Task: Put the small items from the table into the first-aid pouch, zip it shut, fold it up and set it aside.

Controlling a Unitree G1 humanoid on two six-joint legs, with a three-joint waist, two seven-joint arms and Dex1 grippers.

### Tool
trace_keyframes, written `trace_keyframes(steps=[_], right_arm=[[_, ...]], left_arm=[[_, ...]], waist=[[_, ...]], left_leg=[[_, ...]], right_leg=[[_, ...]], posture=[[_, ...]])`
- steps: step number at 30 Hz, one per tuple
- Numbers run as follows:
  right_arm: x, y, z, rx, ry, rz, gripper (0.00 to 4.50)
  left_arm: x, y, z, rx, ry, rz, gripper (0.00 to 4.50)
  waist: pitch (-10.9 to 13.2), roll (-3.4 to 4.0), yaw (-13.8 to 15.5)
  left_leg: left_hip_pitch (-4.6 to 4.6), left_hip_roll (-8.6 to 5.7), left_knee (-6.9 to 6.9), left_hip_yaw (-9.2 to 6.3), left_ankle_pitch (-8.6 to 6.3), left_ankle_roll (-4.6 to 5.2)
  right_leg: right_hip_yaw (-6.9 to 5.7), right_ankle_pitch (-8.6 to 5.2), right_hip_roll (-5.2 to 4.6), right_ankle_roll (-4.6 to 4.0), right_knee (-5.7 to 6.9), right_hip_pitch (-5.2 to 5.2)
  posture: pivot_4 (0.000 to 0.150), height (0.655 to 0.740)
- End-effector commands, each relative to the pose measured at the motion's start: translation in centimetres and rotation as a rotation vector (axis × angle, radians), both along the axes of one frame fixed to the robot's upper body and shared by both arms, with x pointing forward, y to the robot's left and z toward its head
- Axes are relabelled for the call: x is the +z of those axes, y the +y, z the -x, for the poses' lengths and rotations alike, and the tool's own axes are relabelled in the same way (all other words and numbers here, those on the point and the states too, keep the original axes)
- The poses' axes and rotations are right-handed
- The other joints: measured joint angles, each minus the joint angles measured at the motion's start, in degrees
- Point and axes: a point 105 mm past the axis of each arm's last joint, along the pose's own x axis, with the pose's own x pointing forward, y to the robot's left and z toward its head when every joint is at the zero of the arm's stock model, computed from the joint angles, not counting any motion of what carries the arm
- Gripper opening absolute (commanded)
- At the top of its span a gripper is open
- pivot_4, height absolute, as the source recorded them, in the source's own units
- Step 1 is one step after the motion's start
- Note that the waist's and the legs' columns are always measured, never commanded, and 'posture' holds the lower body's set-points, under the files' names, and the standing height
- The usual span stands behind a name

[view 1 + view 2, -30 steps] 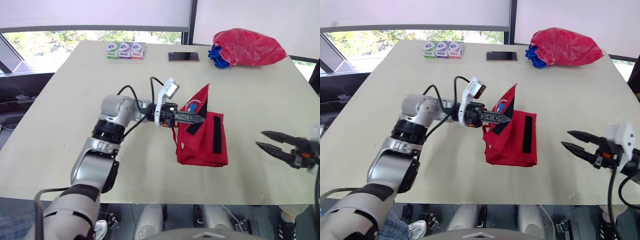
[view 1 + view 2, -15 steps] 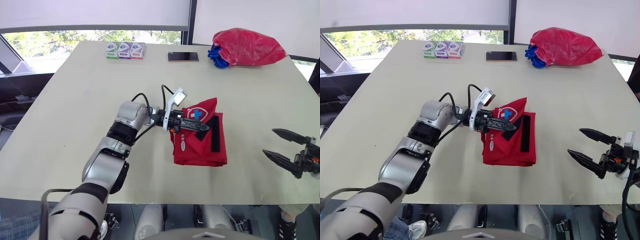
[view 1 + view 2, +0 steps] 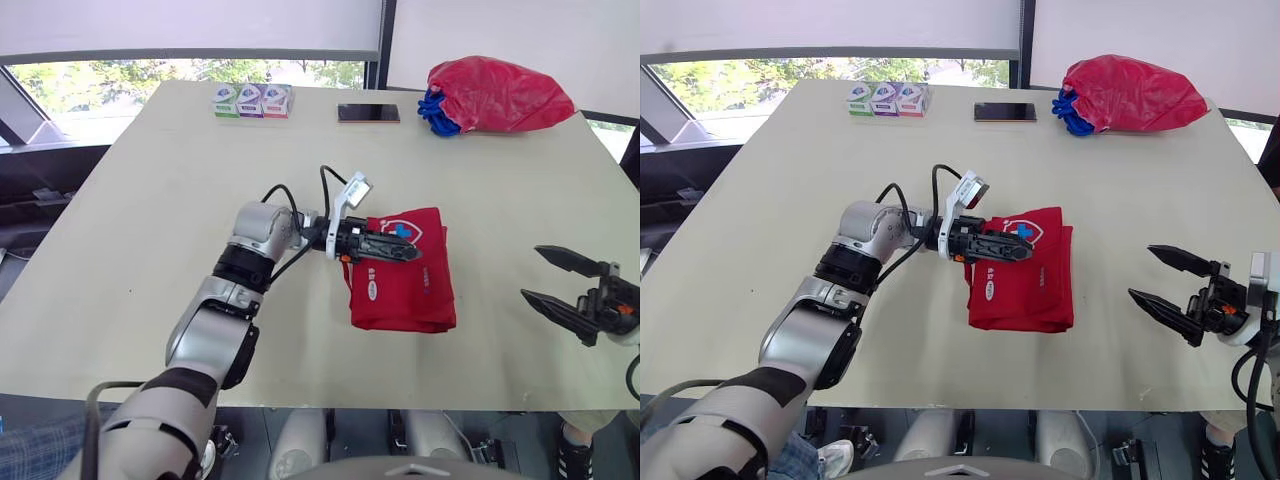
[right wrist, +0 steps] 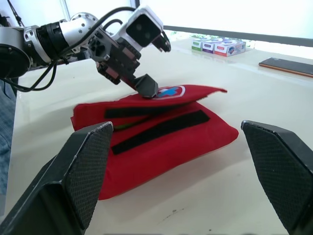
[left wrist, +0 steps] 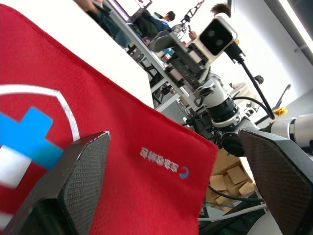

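The first-aid pouch (image 3: 405,290) is red, with a white shield outline around a blue-and-white cross (image 3: 1023,229) and small white print; two black strips (image 4: 161,125) run along its side. The table (image 3: 150,200) is pale cream. Upper right of the frame: a glossy red bag (image 3: 500,95) over a bright blue bundle (image 3: 435,112). At the top are three white boxes (image 3: 251,100) – marked green, purple and pink – beside a dark phone (image 3: 368,113). The left gripper (image 3: 412,252) and right gripper (image 3: 532,272) are black, with a fine carbon weave on the fingers (image 4: 88,161)

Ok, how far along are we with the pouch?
Folding looks nearly done: the red pouch lies folded over but still gapes, left pincer on its top flap. Whether it's zipped is hidden. Left to do: press the flap down and set it aside; right pincer hovers open.
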Motion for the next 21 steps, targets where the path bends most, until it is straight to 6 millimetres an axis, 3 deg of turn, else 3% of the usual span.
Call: trace_keyframes(steps=[1,5,9,12,17,21], right_arm=[[0.6,-0.1,0.1,-0.002,-0.033,0.014,4.5],[0.6,-0.3,0.3,-0.004,-0.029,0.016,4.5],[0.3,-0.5,0.4,-0.008,-0.02,0.024,4.5],[0.2,-0.5,0.3,-0.008,-0.02,0.022,4.5],[-0.1,-0.2,0.1,-0.002,-0.019,0.011,4.5],[-0.3,-0.2,0.1,0.0,-0.017,0.009,4.5]], left_arm=[[2.4,-0.4,1.0,-0.061,-0.203,0.103,4.48],[2.8,-1.2,0.9,-0.022,-0.371,0.124,4.48],[0.9,-2.0,1.8,-0.07,-0.591,0.064,4.48],[0.1,-2.7,2.2,-0.091,-0.653,0.074,3.69],[-1.7,-4.7,1.6,-0.077,-0.789,0.042,1.44],[-4.4,-5.1,1.3,-0.121,-0.904,-0.058,0.1]], waist=[[0.0,0.0,0.0],[0.0,0.03,0.2],[-0.1,0.11,0.2],[-0.1,0.12,0.3],[-0.1,0.13,0.8],[-0.1,0.15,0.9]], left_leg=[[0.0,0.01,0.0,0.01,0.0,0.0],[0.02,0.03,0.01,0.02,0.0,-0.01],[0.04,0.01,0.01,0.03,0.0,-0.01],[0.03,0.0,0.01,0.08,0.0,0.0],[0.05,-0.05,0.05,0.1,0.0,0.0],[0.05,-0.11,0.05,0.1,-0.01,0.02]], right_leg=[[0.01,0.0,0.0,0.0,0.0,0.0],[0.03,0.01,-0.02,-0.01,0.01,0.01],[0.04,0.01,-0.02,-0.01,0.01,0.02],[0.1,0.01,-0.02,-0.01,0.0,0.01],[0.09,0.01,-0.01,0.0,0.0,0.04],[0.09,0.01,0.01,-0.01,0.0,0.04]], posture=[[0.15,0.74],[0.15,0.74],[0.15,0.74],[0.15,0.74],[0.15,0.74],[0.15,0.74]])
